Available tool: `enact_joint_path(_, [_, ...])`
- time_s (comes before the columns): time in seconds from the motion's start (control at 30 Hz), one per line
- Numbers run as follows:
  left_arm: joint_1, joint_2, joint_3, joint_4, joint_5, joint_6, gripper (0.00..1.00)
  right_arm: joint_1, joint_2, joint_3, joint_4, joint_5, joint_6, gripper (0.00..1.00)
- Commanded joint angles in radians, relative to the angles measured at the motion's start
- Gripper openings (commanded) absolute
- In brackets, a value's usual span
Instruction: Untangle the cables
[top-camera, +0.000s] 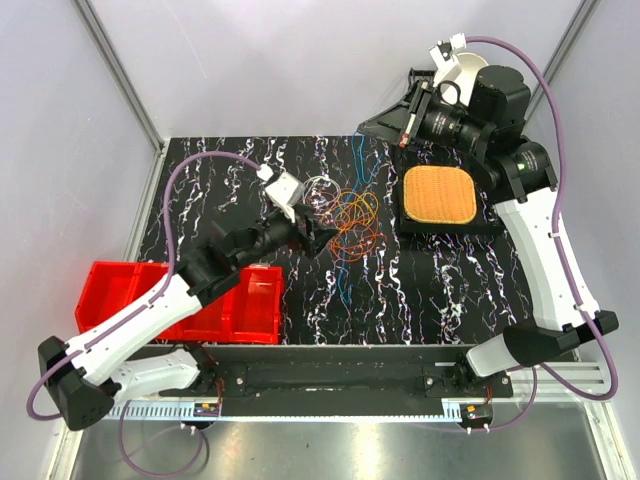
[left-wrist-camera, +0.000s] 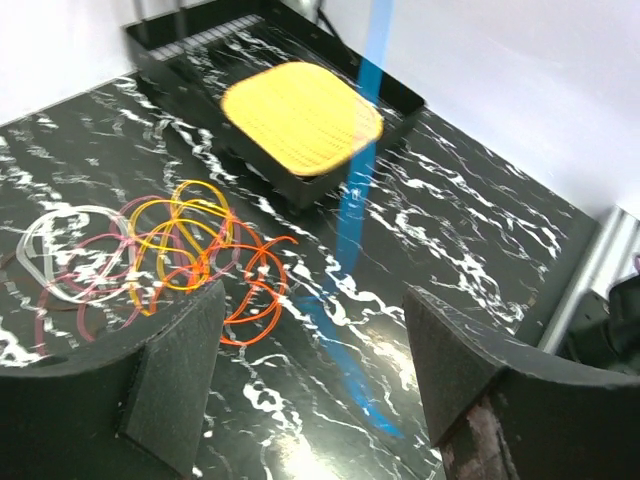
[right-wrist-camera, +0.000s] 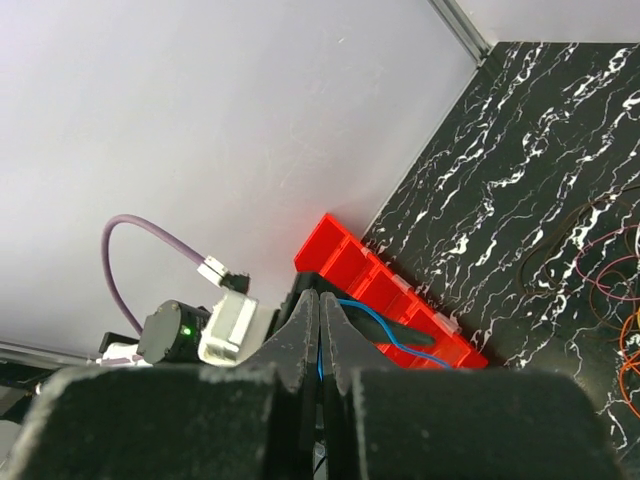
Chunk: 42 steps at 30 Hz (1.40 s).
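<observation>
Red bins (top-camera: 180, 300) are noted at the near left of the table (top-camera: 420, 290). The left tool (top-camera: 322, 238) is held released, jaws wide apart and empty, well above the table just beside the near-left edge of the cable tangle (top-camera: 345, 215). In the left wrist view the orange, yellow and pale pink loops are seen overlapped, ahead and left of the left finger. Beyond, a black tray (top-camera: 490, 222) with a woven yellow pad (top-camera: 438, 195) is recorded. Farthest, the right tool (top-camera: 412, 118) is raised high, clenched on a thin blue cable (left-wrist-camera: 355, 190) stretched straight up from the table.

Step judged: one strand is lifted out of the tangle. Next move judged: the raised blue cable is to be gripped by the left tool.
</observation>
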Motion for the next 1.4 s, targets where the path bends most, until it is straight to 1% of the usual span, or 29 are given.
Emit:
enact_joint_path(0.0, [-0.043, 0.030, 0.070, 0.050, 0.024, 0.021, 0.73, -0.002, -0.044, 0.002, 0.065, -0.040, 0.027, 0.00])
enact_joint_path(0.07, [-0.050, 0.061, 0.081, 0.056, 0.009, 0.024, 0.72, -0.003, -0.048, 0.003, 0.068, -0.046, 0.031, 0.00])
enact_joint_path(0.1, [-0.055, 0.073, 0.087, 0.056, -0.023, 0.033, 0.61, -0.002, -0.051, 0.005, 0.068, -0.048, 0.032, 0.00])
enact_joint_path(0.17, [-0.060, 0.104, 0.093, 0.088, -0.074, 0.038, 0.47, -0.002, -0.055, 0.005, 0.068, -0.051, 0.034, 0.00])
enact_joint_path(0.2, [-0.060, 0.111, 0.089, 0.107, -0.106, 0.050, 0.31, -0.002, -0.058, 0.005, 0.068, -0.052, 0.037, 0.00])
enact_joint_path(0.23, [-0.060, 0.119, 0.082, 0.157, -0.138, 0.055, 0.19, -0.002, -0.061, 0.002, 0.069, -0.054, 0.038, 0.00])
enact_joint_path(0.27, [-0.060, 0.137, 0.079, 0.177, -0.154, 0.059, 0.13, -0.002, -0.064, 0.002, 0.069, -0.057, 0.040, 0.00])
enact_joint_path(0.3, [-0.060, 0.150, 0.082, 0.206, -0.183, 0.076, 0.13, -0.002, -0.066, 0.000, 0.068, -0.058, 0.040, 0.00])
enact_joint_path(0.33, [-0.058, 0.163, 0.092, 0.211, -0.192, 0.084, 0.31, -0.002, -0.066, -0.002, 0.069, -0.058, 0.040, 0.00])
enact_joint_path(0.37, [-0.058, 0.196, 0.120, 0.211, -0.195, 0.092, 0.42, -0.002, -0.068, -0.003, 0.068, -0.061, 0.041, 0.00])
enact_joint_path(0.4, [-0.058, 0.213, 0.136, 0.205, -0.195, 0.099, 0.48, -0.002, -0.069, -0.005, 0.068, -0.063, 0.041, 0.00])
enact_joint_path(0.47, [-0.058, 0.251, 0.179, 0.202, -0.183, 0.102, 0.52, -0.002, -0.071, -0.011, 0.068, -0.064, 0.041, 0.00])
enact_joint_path(0.5, [-0.060, 0.260, 0.191, 0.202, -0.184, 0.098, 0.50, -0.002, -0.074, -0.012, 0.069, -0.064, 0.040, 0.00])
enact_joint_path(0.53, [-0.060, 0.268, 0.203, 0.207, -0.187, 0.093, 0.32, -0.002, -0.074, -0.017, 0.068, -0.066, 0.040, 0.00])
enact_joint_path(0.6, [-0.060, 0.270, 0.199, 0.234, -0.203, 0.084, 0.16, -0.002, -0.080, -0.023, 0.068, -0.066, 0.038, 0.00])
enact_joint_path(0.63, [-0.060, 0.266, 0.185, 0.246, -0.213, 0.079, 0.00, -0.002, -0.080, -0.029, 0.068, -0.066, 0.038, 0.00])
enact_joint_path(0.7, [-0.060, 0.243, 0.167, 0.271, -0.221, 0.069, 0.00, -0.002, -0.083, -0.034, 0.068, -0.066, 0.034, 0.00])
enact_joint_path(0.77, [-0.060, 0.219, 0.161, 0.257, -0.223, 0.057, 0.00, -0.002, -0.086, -0.041, 0.068, -0.061, 0.024, 0.00])
enact_joint_path(0.87, [-0.058, 0.162, 0.164, 0.169, -0.212, 0.040, 0.00, -0.002, -0.095, -0.069, 0.065, -0.023, -0.005, 0.00])
enact_joint_path(0.97, [-0.060, 0.078, 0.188, -0.006, -0.204, 0.013, 0.00, -0.003, -0.123, -0.126, 0.058, 0.052, -0.055, 0.00])
enact_joint_path(1.0, [-0.060, 0.052, 0.194, -0.098, -0.236, -0.008, 0.00, -0.002, -0.138, -0.146, 0.057, 0.070, -0.067, 0.00])
enact_joint_path(1.07, [-0.058, -0.039, 0.199, -0.151, -0.290, -0.061, 0.00, -0.002, -0.153, -0.237, 0.069, 0.092, -0.086, 0.00])
enact_joint_path(1.1, [-0.057, -0.071, 0.197, -0.177, -0.339, -0.081, 0.00, -0.002, -0.164, -0.280, 0.112, 0.083, -0.085, 0.00])
enact_joint_path(1.13, [-0.058, -0.129, 0.197, -0.181, -0.356, -0.101, 0.00, -0.002, -0.170, -0.381, 0.144, 0.042, -0.078, 0.00])
enact_joint_path(1.17, [-0.058, -0.152, 0.199, -0.180, -0.367, -0.138, 0.00, 0.000, -0.175, -0.438, 0.185, 0.017, -0.040, 0.00])
enact_joint_path(1.2, [-0.058, -0.169, 0.200, -0.186, -0.391, -0.154, 0.00, 0.003, -0.179, -0.492, 0.269, -0.011, -0.017, 0.00])
enact_joint_path(1.23, [-0.058, -0.195, 0.210, -0.191, -0.410, -0.169, 0.00, 0.020, -0.175, -0.580, 0.307, -0.061, 0.000, 0.00])
enact_joint_path(1.3, [-0.057, -0.211, 0.213, -0.182, -0.459, -0.204, 0.00, 0.063, -0.160, -0.656, 0.348, -0.068, 0.021, 0.00])
enact_joint_path(1.37, [-0.058, -0.223, 0.210, -0.159, -0.474, -0.235, 0.00, 0.142, -0.149, -0.684, 0.356, -0.045, -0.001, 0.00])
